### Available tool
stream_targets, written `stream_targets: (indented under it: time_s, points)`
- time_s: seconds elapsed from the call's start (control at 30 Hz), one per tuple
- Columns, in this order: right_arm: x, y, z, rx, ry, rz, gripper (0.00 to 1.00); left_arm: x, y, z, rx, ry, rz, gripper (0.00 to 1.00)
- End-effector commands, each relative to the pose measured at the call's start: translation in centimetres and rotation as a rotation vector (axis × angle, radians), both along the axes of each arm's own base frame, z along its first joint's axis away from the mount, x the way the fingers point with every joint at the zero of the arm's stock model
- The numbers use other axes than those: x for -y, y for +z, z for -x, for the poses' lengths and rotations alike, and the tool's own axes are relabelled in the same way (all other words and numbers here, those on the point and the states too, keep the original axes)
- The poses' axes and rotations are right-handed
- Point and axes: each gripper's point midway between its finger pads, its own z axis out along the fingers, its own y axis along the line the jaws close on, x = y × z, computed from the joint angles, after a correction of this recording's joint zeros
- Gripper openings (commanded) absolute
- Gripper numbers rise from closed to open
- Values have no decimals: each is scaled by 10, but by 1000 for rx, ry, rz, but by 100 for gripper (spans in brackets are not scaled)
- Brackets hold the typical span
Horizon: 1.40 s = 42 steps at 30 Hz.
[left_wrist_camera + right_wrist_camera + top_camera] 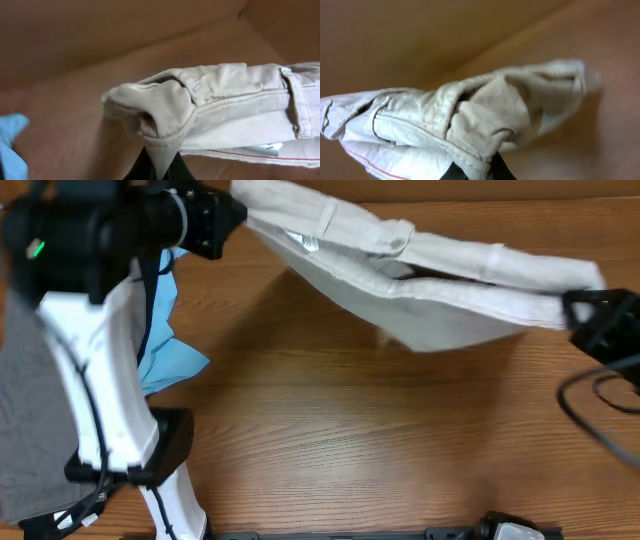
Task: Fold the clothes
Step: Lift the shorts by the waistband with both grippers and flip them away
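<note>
The pale beige shorts (420, 275) hang stretched in the air across the back of the table, waistband on top, cloth sagging below. My left gripper (232, 212) is shut on the shorts' left end; in the left wrist view the waistband corner (165, 107) is pinched between the black fingers (159, 167). My right gripper (580, 308) is shut on the right end; in the right wrist view the bunched cloth (485, 115) is clamped in the jaws (477, 172).
A light blue garment (165, 330) lies at the left under my left arm, showing also in the left wrist view (10, 145). Dark grey shorts (30, 410) lie at the far left edge. The wooden table (350, 440) spreads in front.
</note>
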Motion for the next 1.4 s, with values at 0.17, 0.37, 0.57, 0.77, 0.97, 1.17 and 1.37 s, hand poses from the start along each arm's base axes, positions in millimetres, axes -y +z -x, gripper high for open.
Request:
stream_targets:
  time_s: [0.17,0.37,0.57,0.77,0.97,1.17,1.37]
  points:
    - [21,57,61,156,-176,177,4,-77,89,74,298,376,-91,4]
    - [8,65,75,204,-132,170,4,-82,122,133,399,417,-35,4]
    - [-1,54,69,173,-65,145,4,-82,93,122,257,425,-45,4]
    - [5,-13,40,-71,-26,82,4,-80,6,78,-83,422,-112,4]
    - [5,-99,3,-382,70,49,4,-80,-92,41,-406,403,-197,4]
    - [5,-154,-71,-506,130,88,4,-77,-165,-23,-522,378,-237,4]
    - [-10,-190,-148,-454,193,110,4,-64,-225,-90,-529,338,-188,4]
